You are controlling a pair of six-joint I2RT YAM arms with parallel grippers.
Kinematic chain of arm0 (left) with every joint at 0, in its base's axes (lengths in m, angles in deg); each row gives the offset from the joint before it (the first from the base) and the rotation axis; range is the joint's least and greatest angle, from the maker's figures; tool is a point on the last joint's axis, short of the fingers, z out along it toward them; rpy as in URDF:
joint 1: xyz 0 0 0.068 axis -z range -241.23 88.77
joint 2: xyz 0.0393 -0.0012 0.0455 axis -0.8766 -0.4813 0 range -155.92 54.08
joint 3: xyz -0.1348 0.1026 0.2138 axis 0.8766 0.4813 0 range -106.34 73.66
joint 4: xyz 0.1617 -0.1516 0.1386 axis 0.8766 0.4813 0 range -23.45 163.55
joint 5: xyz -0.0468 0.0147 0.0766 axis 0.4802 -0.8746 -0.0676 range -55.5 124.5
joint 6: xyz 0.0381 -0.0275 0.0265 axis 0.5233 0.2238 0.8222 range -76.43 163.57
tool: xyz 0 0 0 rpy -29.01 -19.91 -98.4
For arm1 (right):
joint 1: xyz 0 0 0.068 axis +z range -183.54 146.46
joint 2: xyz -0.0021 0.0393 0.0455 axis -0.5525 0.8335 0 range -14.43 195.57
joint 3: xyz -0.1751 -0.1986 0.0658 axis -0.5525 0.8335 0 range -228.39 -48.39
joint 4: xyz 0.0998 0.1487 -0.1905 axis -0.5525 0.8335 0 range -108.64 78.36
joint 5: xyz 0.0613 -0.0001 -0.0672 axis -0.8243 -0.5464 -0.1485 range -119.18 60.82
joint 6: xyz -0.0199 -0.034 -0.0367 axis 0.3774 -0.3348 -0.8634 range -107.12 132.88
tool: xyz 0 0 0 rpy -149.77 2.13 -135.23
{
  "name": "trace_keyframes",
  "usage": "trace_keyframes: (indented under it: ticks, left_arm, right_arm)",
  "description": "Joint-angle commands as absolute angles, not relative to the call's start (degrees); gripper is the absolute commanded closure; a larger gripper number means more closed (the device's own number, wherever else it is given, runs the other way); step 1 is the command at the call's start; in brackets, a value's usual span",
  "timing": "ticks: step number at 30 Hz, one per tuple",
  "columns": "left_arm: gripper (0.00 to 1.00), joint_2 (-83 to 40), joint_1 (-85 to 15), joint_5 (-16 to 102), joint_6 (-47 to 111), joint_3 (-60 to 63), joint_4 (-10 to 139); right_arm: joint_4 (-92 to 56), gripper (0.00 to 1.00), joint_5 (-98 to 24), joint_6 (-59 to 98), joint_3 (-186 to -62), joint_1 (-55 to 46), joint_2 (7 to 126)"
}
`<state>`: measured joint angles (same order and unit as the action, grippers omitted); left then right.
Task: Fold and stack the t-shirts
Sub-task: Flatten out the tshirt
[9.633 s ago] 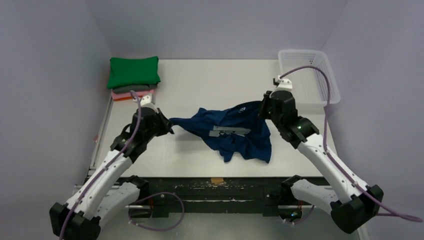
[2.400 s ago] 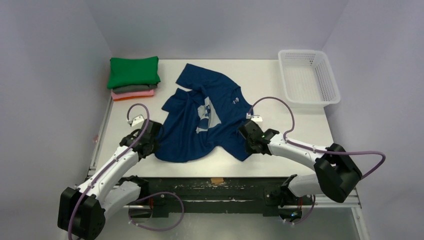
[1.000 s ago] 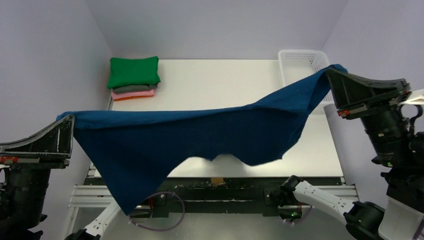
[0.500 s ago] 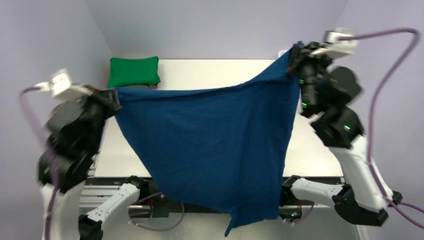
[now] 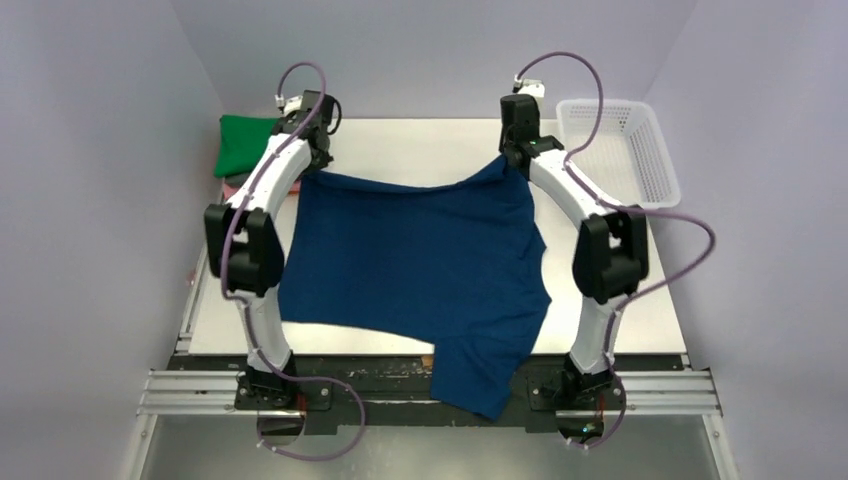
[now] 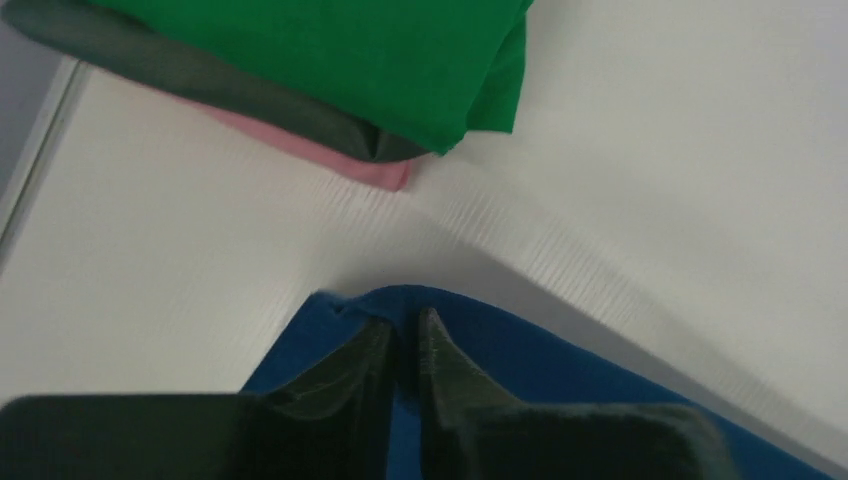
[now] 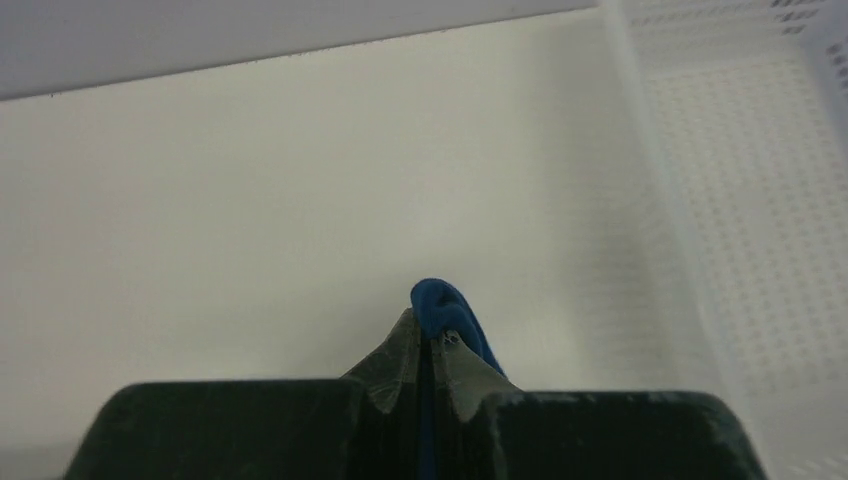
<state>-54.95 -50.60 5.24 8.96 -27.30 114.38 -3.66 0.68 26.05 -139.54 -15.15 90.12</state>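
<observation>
The navy blue t-shirt (image 5: 420,265) is spread plain side up over the table, its near end hanging over the front edge. My left gripper (image 5: 305,165) is shut on its far left corner (image 6: 400,310). My right gripper (image 5: 512,152) is shut on its far right corner (image 7: 440,305). Both arms reach far over the table. The folded stack, a green tee (image 5: 240,150) on a grey one (image 6: 190,75) and a pink one (image 6: 330,155), lies at the far left, just beyond my left gripper (image 6: 404,335). The chest print is hidden.
A white mesh basket (image 5: 620,150) stands at the far right, just right of my right gripper (image 7: 428,345), and also shows in the right wrist view (image 7: 760,230). The white table (image 5: 420,150) ends at a purple back wall.
Both arms have swung the hanging shirt away from the camera and lowered it onto the table, stretched between the two grippers. The stack and basket have not moved.
</observation>
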Motion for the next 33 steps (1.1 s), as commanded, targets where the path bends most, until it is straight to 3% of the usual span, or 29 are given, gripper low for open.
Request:
trace_keyframes:
  ticks: [1, 3, 5, 7, 9, 21, 27, 33]
  left_arm:
    - [0.65, -68.12, -53.57, 9.04, 9.13, -46.76, 118.36]
    - [0.3, -74.14, -53.71, 9.32, 9.55, -56.62, 123.04]
    - [0.04, -76.08, -53.67, 10.39, 10.21, -61.3, 124.54]
    - [0.0, -73.56, -53.67, 13.01, 11.0, -58.72, 122.01]
    - [0.0, -68.22, -53.59, 16.15, 11.36, -51.71, 117.49]
    - [0.0, -33.61, -48.11, 25.89, 11.53, -4.38, 102.43]
    - [0.0, -24.89, -44.47, 30.05, 8.5, 12.74, 96.3]
    - [0.0, -25.57, -43.56, 31.59, 6.25, 20.17, 91.99]
  right_arm:
    - [-5.02, 0.96, -8.05, 31.43, -155.91, -17.98, 105.02]
    - [0.78, 0.65, -10.39, 32.51, -166.82, -18.92, 113.69]
    - [6.75, 0.47, -12.78, 33.73, -176.03, -19.45, 119.24]
    - [6.17, 0.31, -15.32, 33.73, -176.0, -19.5, 118.38]
    - [1.72, 0.09, -18.66, 33.38, -169.24, -19.48, 113.06]
    - [-6.71, 0.06, -28.68, 35.0, -128.46, -19.48, 88.27]
    - [-7.22, 0.06, -32.66, 37.27, -115.03, -19.01, 84.47]
    - [-8.76, 0.06, -29.28, 39.78, -103.7, -18.51, 79.73]
